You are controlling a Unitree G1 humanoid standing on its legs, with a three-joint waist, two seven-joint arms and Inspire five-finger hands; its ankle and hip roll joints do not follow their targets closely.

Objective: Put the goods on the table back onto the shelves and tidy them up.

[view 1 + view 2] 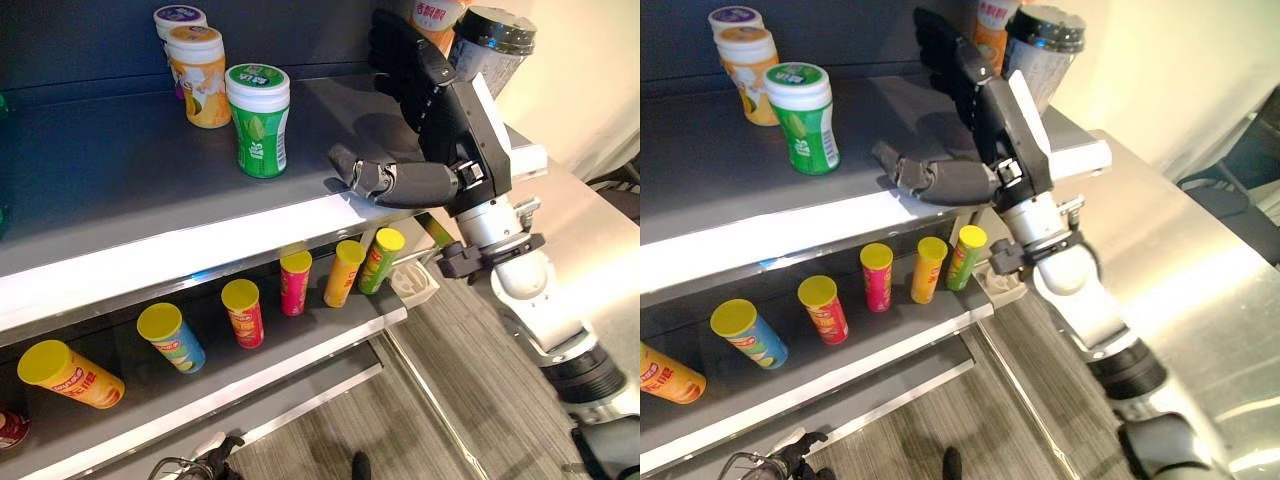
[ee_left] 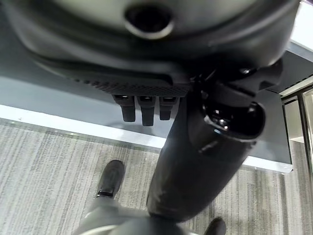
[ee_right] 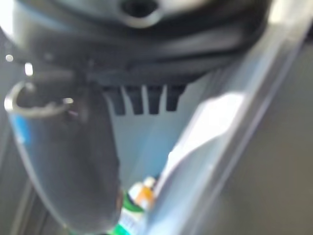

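Three jars stand on the top shelf (image 1: 120,200): a green jar (image 1: 259,121) nearest the front, an orange jar (image 1: 199,76) behind it, and a purple-lidded one (image 1: 178,17) furthest back. Another orange can (image 1: 436,20) and a dark cup (image 1: 490,45) stand at the shelf's right end. My right hand (image 1: 425,100) hangs over the shelf between the green jar and the cup, fingers straight, thumb out over the front edge, holding nothing. On the lower shelf (image 1: 300,345) I see yellow-lidded tubes (image 1: 243,312) in a row. My left hand (image 2: 146,105) hangs over the floor (image 2: 49,156), fingers relaxed and empty.
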